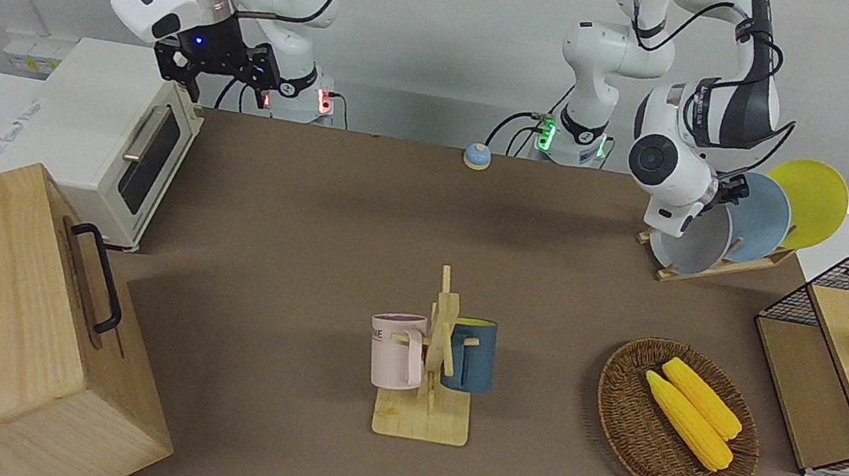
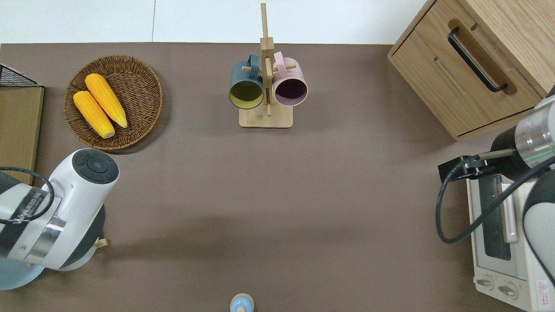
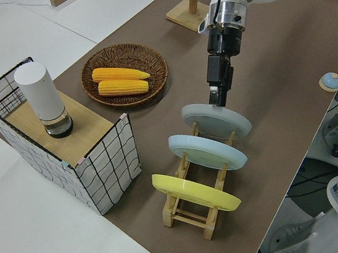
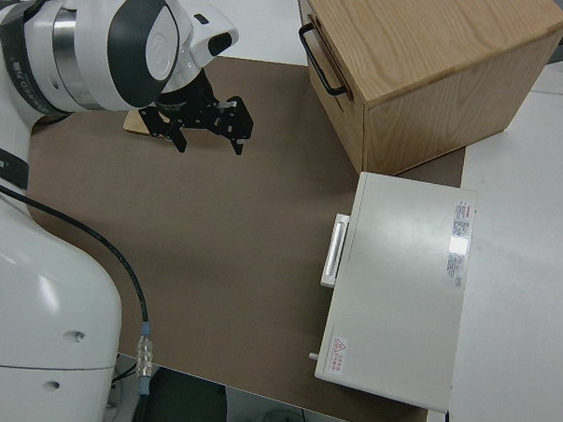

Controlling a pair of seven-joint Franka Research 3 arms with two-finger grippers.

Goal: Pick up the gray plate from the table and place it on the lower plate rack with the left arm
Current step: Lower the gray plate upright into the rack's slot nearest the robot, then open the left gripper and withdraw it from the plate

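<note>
1. Pale blue-gray, the gray plate (image 3: pixel 216 120) already stands in the lower plate rack (image 3: pixel 196 207), in the end slot nearest the table's middle. It leans on its edge between the pegs, so the rack carries it and not the arm.

2. Your left gripper (image 3: pixel 219 97) comes down from above at the plate's top rim, touching it or very nearly. You cannot tell from these views whether the fingers are clamped on the rim or let go, so treat the release as unconfirmed.

3. Next in the rack, farther from the table's middle, stand the blue plate (image 3: pixel 207 150) and then the yellow plate (image 3: pixel 195 191), each in its own slot and tilted the same way. That leaves only a narrow gap beside the gray one.

4. The rack sits near the table (image 1: pixel 322 239) corner at the left arm's end, close to the edge nearest the robots, so the arm has to fold tightly to reach it.

5. Your right gripper (image 1: pixel 218 65) is parked with its fingers spread and nothing between them.

6. Once the grip is confirmed off, lift straight up, so a finger does not drag the plate out of its slot.
</note>
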